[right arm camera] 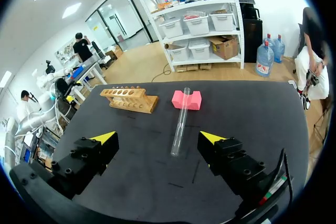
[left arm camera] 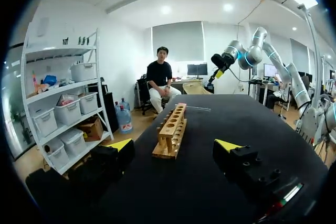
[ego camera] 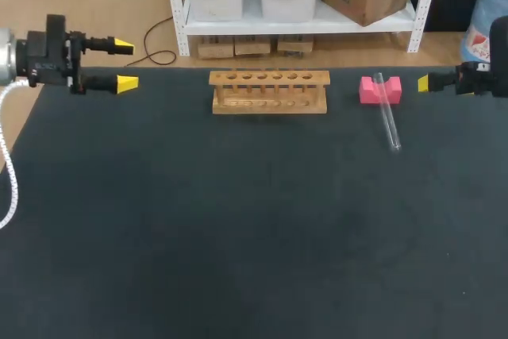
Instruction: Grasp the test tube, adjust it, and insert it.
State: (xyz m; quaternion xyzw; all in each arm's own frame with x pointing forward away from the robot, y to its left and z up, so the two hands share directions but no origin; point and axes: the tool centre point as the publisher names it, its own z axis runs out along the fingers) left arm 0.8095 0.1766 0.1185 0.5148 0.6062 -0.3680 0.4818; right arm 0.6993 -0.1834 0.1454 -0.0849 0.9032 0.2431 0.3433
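Over on the left, the left arm's gripper (ego camera: pixel 125 65) hangs at the far left edge of the black table mat (ego camera: pixel 238 236). Its two yellow-tipped fingers are spread wide with nothing between them, and it's touching nothing. In its wrist view the light wooden test tube rack (ego camera: pixel 269 91) sits well ahead of it, roughly in line with the gap between the fingers. The rack stands upright near the back middle of the table, with a row of six holes along the top. To the right of the rack, and apart from it, there's a small pink foam block with a notch in its top (ego camera: pixel 379 90). The clear glass test tube (ego camera: pixel 388 121) lies tilted, one end propped in that notch and the other resting on the mat, pointing toward the near side. The right arm's gripper (right arm camera: pixel 158 137) sits at the right edge of the table, also wide open and holding nothing. The tube lies ahead of its fingers, not touching them.
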